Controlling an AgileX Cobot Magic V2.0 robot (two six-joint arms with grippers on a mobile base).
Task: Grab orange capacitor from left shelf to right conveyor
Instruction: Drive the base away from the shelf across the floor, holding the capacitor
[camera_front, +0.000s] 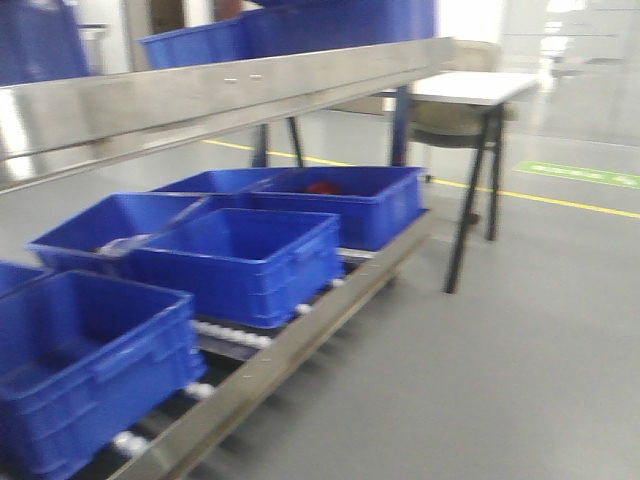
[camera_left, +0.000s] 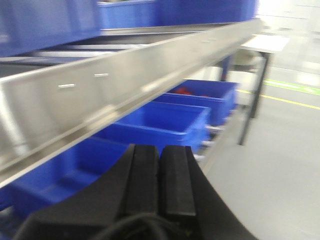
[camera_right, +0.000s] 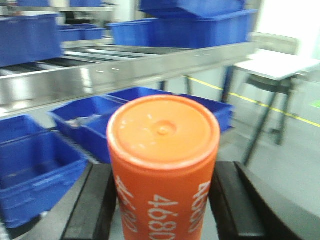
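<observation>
The orange capacitor (camera_right: 164, 165), a can with white "4680" down its side, fills the right wrist view. My right gripper (camera_right: 165, 200) is shut on it, one black finger (camera_right: 92, 205) pressed to each flank. Behind it runs the stainless-steel left shelf (camera_right: 125, 70), whose broad front rail also crosses the front view (camera_front: 200, 95) and the left wrist view (camera_left: 100, 92). My left gripper (camera_left: 160, 175) is shut, its two black pads (camera_left: 145, 175) touching with nothing between them, held below the shelf rail. The right conveyor is out of view.
Several blue plastic bins (camera_front: 240, 260) sit on the roller rack below the shelf; one holds something red (camera_front: 322, 187). More blue bins (camera_right: 195, 25) stand on the shelf. A white table (camera_front: 470, 90) with dark legs stands to the right on the grey floor with its yellow line (camera_front: 560, 200).
</observation>
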